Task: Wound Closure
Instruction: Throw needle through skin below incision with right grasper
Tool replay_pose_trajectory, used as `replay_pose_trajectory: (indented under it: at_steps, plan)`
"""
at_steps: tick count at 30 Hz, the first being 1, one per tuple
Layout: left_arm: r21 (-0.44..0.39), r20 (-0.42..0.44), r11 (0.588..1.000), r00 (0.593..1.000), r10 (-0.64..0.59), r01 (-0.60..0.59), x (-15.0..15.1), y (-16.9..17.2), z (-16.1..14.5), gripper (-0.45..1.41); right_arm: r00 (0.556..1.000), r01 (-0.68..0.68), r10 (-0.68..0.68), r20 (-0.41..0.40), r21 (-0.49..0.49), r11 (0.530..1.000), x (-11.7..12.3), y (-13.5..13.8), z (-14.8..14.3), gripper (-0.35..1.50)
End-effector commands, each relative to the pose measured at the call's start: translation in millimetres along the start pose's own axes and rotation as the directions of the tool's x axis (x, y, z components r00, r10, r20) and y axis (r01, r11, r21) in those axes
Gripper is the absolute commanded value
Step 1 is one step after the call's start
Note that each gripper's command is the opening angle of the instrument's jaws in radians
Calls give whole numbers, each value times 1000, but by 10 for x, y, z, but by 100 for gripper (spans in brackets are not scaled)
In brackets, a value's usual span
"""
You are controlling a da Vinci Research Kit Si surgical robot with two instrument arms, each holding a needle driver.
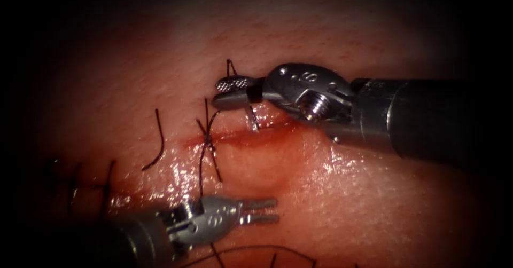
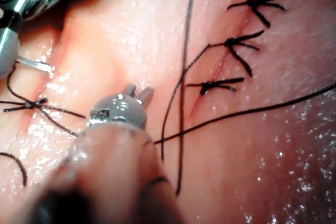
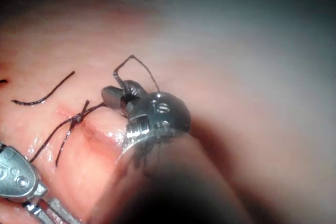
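Observation:
The tissue (image 1: 331, 193) carries a cut (image 1: 251, 136), wet with red fluid. My right tool (image 1: 231, 93) reaches in from the right, above the cut. Its jaws are parted around the needle (image 1: 251, 119) near its tail. The silvery curve dips down to the cut's far edge, with its point at the tissue surface. A small loop of thread (image 1: 230, 65) rises behind the jaws, which also show in the right wrist view (image 3: 119, 95). My left tool (image 1: 260, 211) hovers below the cut, jaws slightly apart and holding nothing; the left wrist view shows it too (image 2: 137, 93).
A knotted stitch (image 1: 207, 139) with long tails crosses the cut's left end. Several older stitches (image 1: 75, 185) lie at the far left. A loose cut thread piece (image 1: 158, 140) rests left of the knot. A long thread (image 1: 256, 248) trails near the bottom edge.

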Motion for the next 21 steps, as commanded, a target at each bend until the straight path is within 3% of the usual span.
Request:
replay_pose_trajectory:
  at_steps: [1, 6, 10, 18, 21]
  plan:
    - [0, -1, 1000, 1000, 1, -1, 1, -2, 7, 2, 999, -46, 46, -5, -13, 999, 6, 2, 8, -35]
    - [0, -1, 1000, 1000, 1, -1, 1, -2, 7, 2, 967, -254, 254, -13, -13, 967, 4, 2, 9, -35]
    - [-1, -1, 1000, 1000, 1, -1, 0, -2, 7, 2, 886, -463, 464, -18, 33, 886, -7, 0, 10, -35]
    - [-2, -2, 1000, 1000, 1, -1, 1, -2, 6, 2, 644, -750, 765, -24, 179, 637, -26, 3, 3, -35]
    - [-1, -2, 1000, 1000, 1, -1, 1, -2, 7, 2, 579, -796, 816, -4, 215, 566, -29, 1, 4, -35]
